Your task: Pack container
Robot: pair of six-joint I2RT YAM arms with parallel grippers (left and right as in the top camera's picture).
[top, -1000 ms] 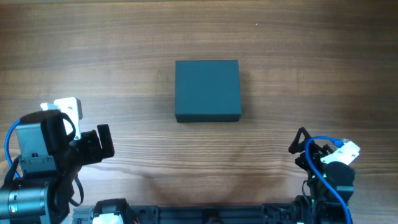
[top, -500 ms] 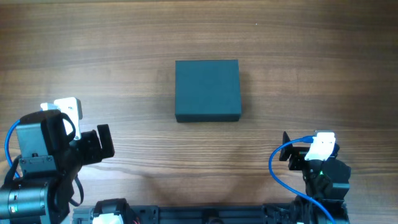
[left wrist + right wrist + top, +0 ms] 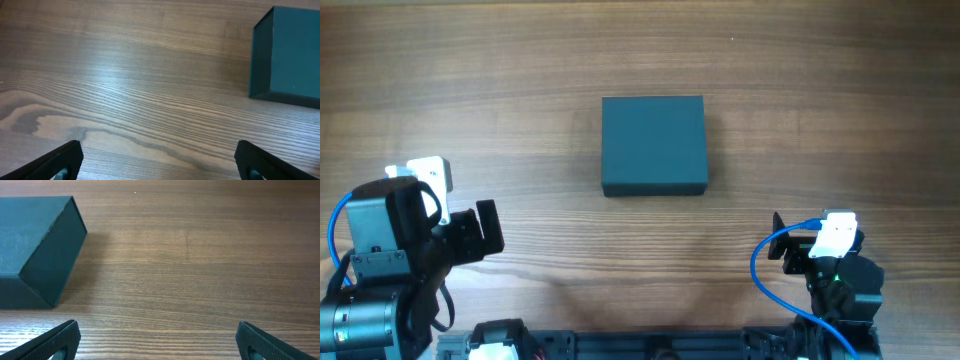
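The container (image 3: 653,145) is a dark teal-grey box lying shut in the middle of the wooden table. It shows at the upper right of the left wrist view (image 3: 292,55) and at the upper left of the right wrist view (image 3: 35,240). My left gripper (image 3: 490,228) sits at the front left, well away from the container; in its wrist view (image 3: 160,165) the jaws stand wide apart with only bare wood between them. My right gripper (image 3: 778,247) sits at the front right, also apart from the container, open and empty in its wrist view (image 3: 159,345).
The wooden table (image 3: 820,100) stretches around the container on all sides. The arm bases and a dark rail (image 3: 650,345) run along the front edge. A blue cable (image 3: 765,285) loops beside the right arm.
The right arm has turned and shifted its gripper a little to the left since a second ago, then held still. The left arm and the container have not moved.
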